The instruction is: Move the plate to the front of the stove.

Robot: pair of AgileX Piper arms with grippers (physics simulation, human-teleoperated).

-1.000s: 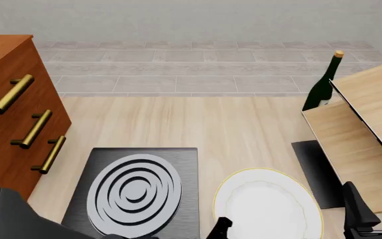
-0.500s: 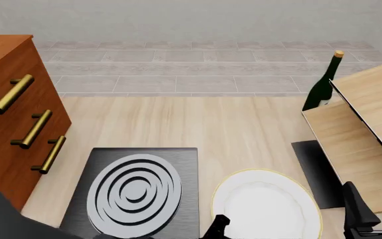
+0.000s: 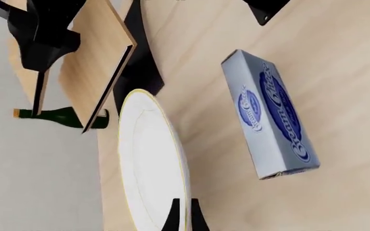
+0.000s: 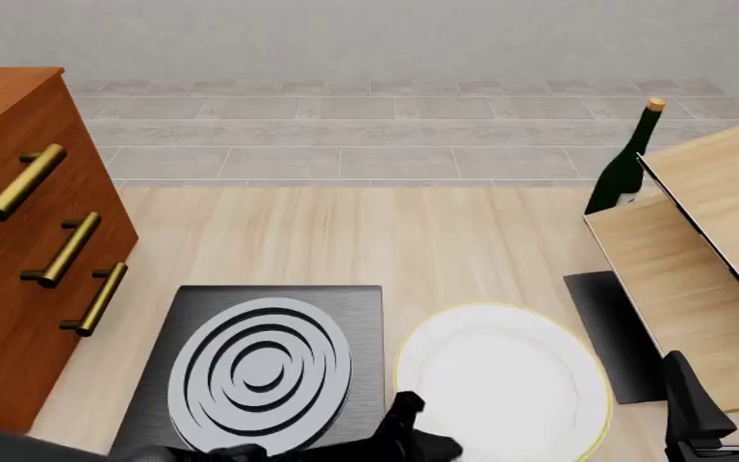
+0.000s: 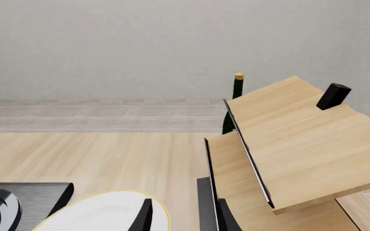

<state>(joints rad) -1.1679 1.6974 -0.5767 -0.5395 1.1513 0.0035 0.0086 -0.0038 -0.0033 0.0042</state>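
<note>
the stove (image 4: 261, 371) lies flat on the worktop (image 4: 383, 241); the plate (image 4: 504, 380) sits just right of it, not yet in front — most of the move remains. the left tool (image 3: 181, 219) pinches the plate's rim; the right tool (image 4: 723, 404) looks spread, holding nothing.

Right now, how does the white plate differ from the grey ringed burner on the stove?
The round white gold-rimmed plate is plain and smooth; the grey concentric-ring burner is striped with dark grooves. The plate is held above the light wooden table, beside the flat black square stove; the burner is set into that stove. The left claw grips the plate's edge; nothing touches the burner. Both are round, flat and similar in width.
</note>
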